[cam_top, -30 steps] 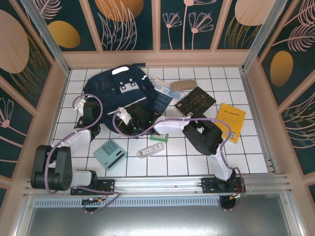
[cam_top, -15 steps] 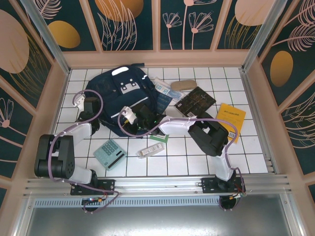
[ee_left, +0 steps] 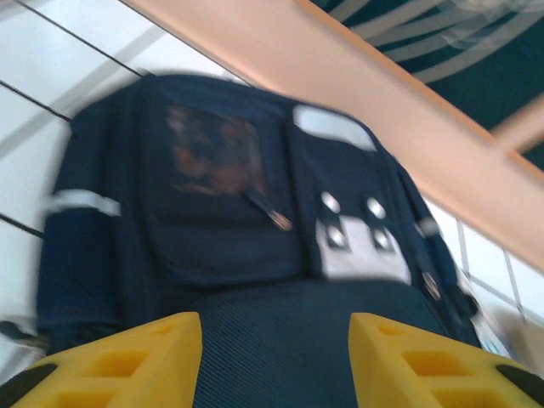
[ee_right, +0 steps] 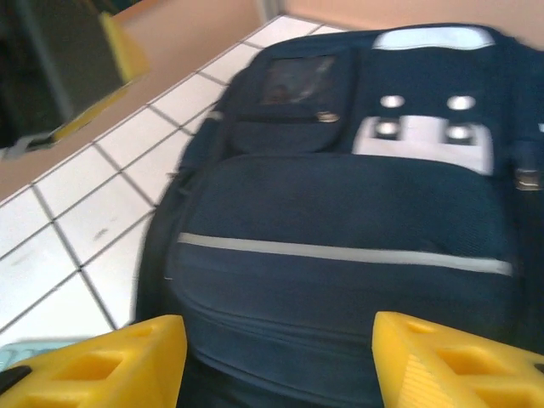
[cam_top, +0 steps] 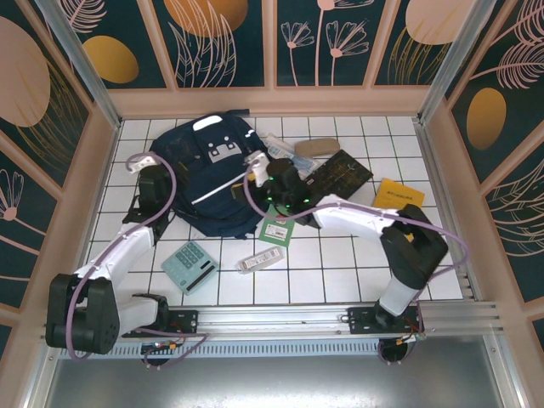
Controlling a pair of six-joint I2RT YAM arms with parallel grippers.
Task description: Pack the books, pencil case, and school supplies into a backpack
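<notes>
On the white tiles, left of centre and towards the far wall, lying flat with its front up: the backpack [cam_top: 208,170]. Looks zipped shut, though too blurred in both wrist views to be sure of the main opening. Nothing visibly packed. Spread out to its right: the clear packet [cam_top: 279,149] and the pencil case [cam_top: 314,147] by the far wall, the dark brown book [cam_top: 340,174], then the yellow-orange book [cam_top: 399,197] rightmost. Nearer: the small green book [cam_top: 275,229] just off the pack's near right corner, the white-grey bar [cam_top: 259,259], the calculator [cam_top: 191,266] near left. Left gripper [ee_left: 276,361] at the pack's left side, fingers parted, nothing between them but air. Right gripper [ee_right: 276,365] at its right side, likewise spread and empty. Barely begun, by this judgement: pack to open first, then every item to load.
</notes>
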